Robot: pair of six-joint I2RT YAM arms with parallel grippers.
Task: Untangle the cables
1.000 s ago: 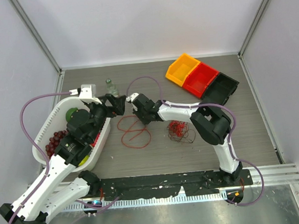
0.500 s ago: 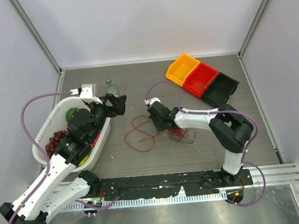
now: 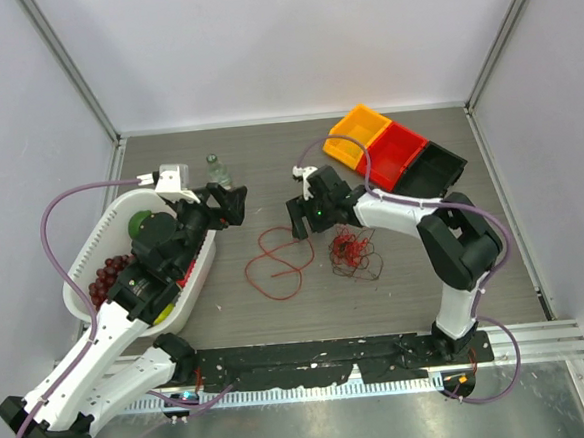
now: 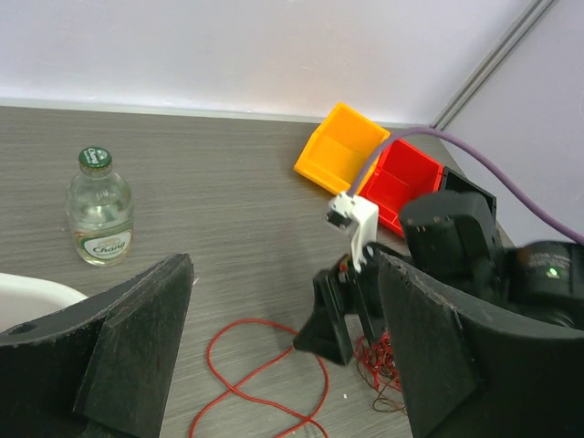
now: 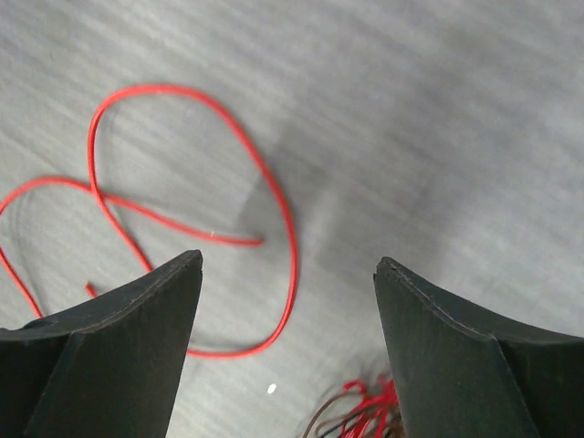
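Right end effector (image 5: 286, 265), left end effector (image 4: 285, 265): spread wide, nothing held.
Loose red cable (image 5: 164, 88) beneath right one judged light, limp, best pinched mid-loop; tangle (image 3: 351, 250) beside it possibly knotted.

— Cable colours?
— Loose cable (image 5: 290, 239) bright red; tangle (image 3: 351, 252) red, perhaps with dark brown mixed in.
— Elsewhere?
— Orange-yellow bin (image 3: 357, 135), red bin (image 3: 393, 154), black bin (image 3: 429, 174); table (image 3: 269, 170) grey, wood-grained.
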